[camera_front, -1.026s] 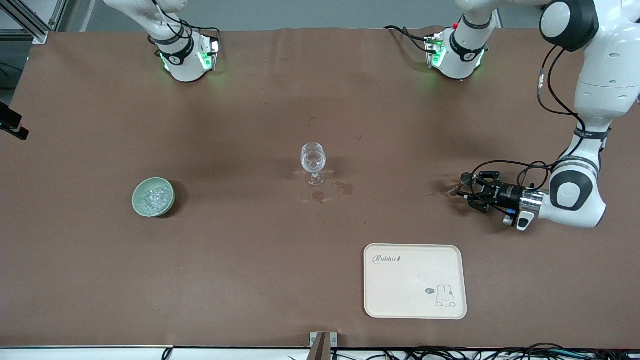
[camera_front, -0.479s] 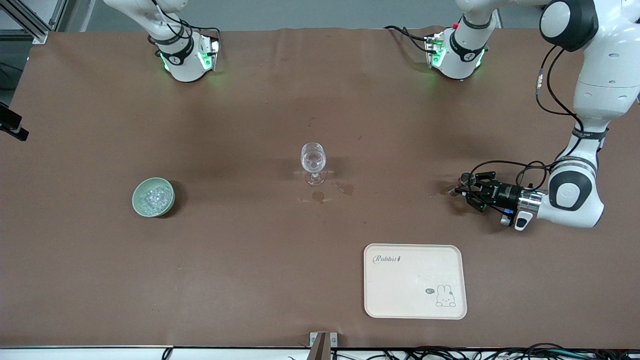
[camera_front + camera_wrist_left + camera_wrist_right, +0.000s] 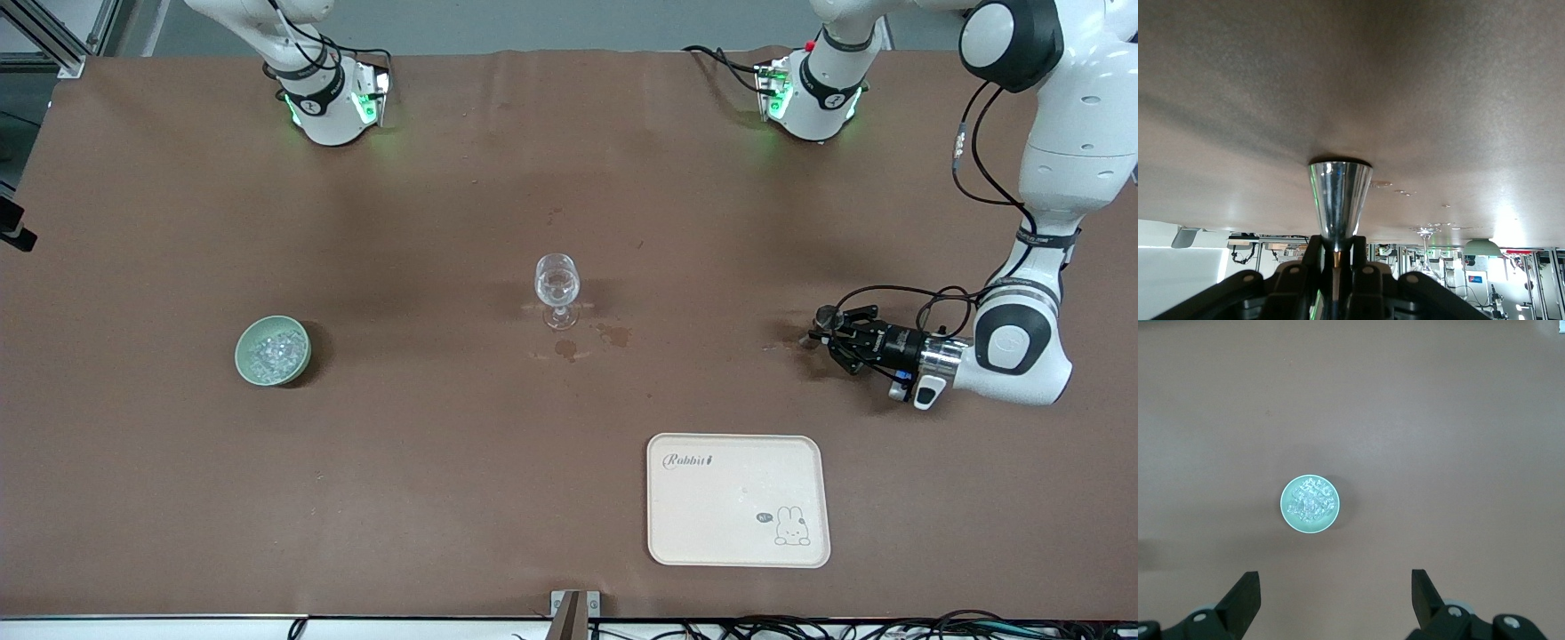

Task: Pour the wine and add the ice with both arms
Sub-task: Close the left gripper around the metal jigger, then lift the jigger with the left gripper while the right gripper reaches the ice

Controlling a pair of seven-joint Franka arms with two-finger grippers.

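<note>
left gripper (image 3: pixel 822 333): clamped on a small steel cone cup (image 3: pixel 1339 200) low at the left arm's end, gripped sideways for tipping (a judgement). right gripper (image 3: pixel 1335 597): jaws wide, empty, waiting above the ice (image 3: pixel 274 349) in its green bowl (image 3: pixel 247 366). stemmed glass (image 3: pixel 557 286) mid-table.

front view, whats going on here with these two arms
The left gripper is low at the left arm's end of the table, shut on a small shiny metal cup. The right gripper hangs open high above the green bowl of ice. The stemmed glass stands untouched mid-table, and the cream tray lies nearer the front camera.
</note>
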